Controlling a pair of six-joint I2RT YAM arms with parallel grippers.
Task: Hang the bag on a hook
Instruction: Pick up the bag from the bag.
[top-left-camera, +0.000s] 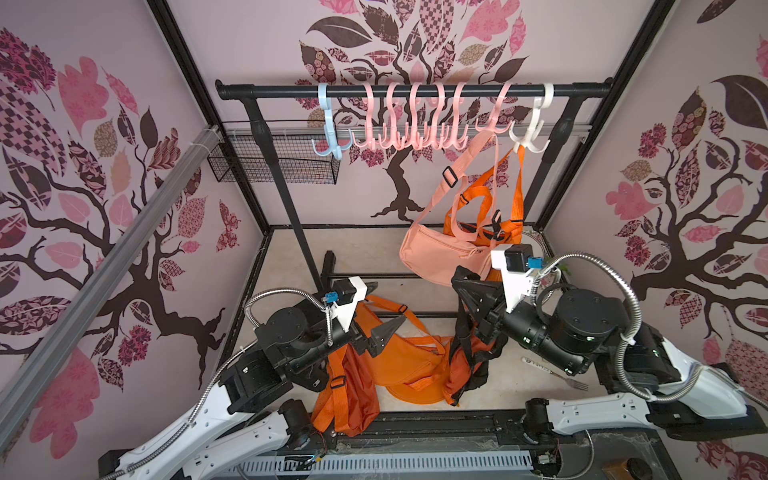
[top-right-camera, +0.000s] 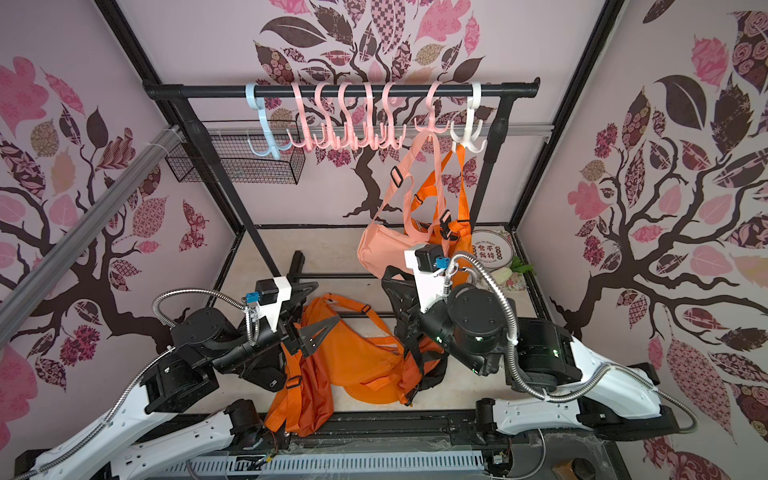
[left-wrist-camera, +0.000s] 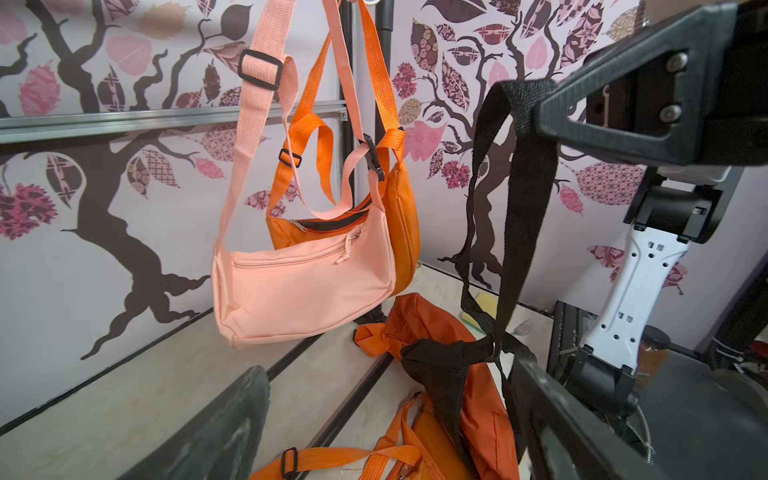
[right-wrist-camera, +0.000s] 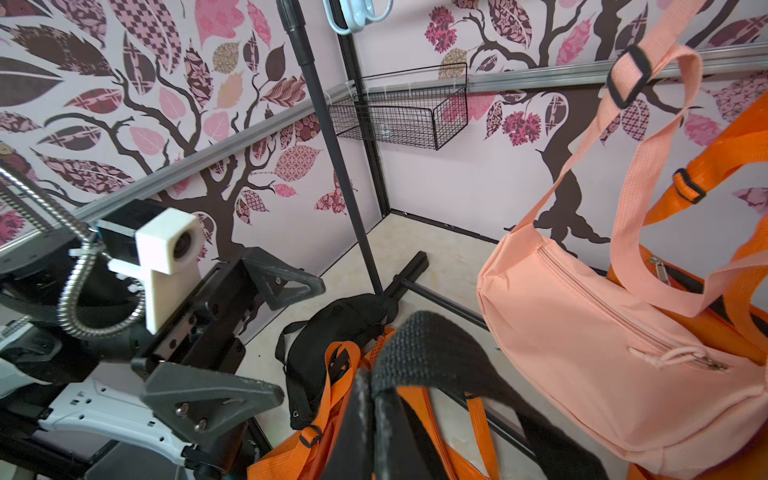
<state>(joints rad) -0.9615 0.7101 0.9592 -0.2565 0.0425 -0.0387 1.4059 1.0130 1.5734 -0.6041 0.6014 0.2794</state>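
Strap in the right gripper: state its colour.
Black; the strap shows best in the left wrist view.

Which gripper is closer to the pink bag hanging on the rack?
Right. The right gripper, shut on the black strap, sits beside the pink bag; the left gripper hangs open farther off, over the orange bags on the floor.

Round plate (top-right-camera: 500, 239), red Chinese characters 食不我待

Peach bag (left-wrist-camera: 303, 286), black strap (left-wrist-camera: 523, 199), leaf-patterned pink walls (top-left-camera: 83, 166)
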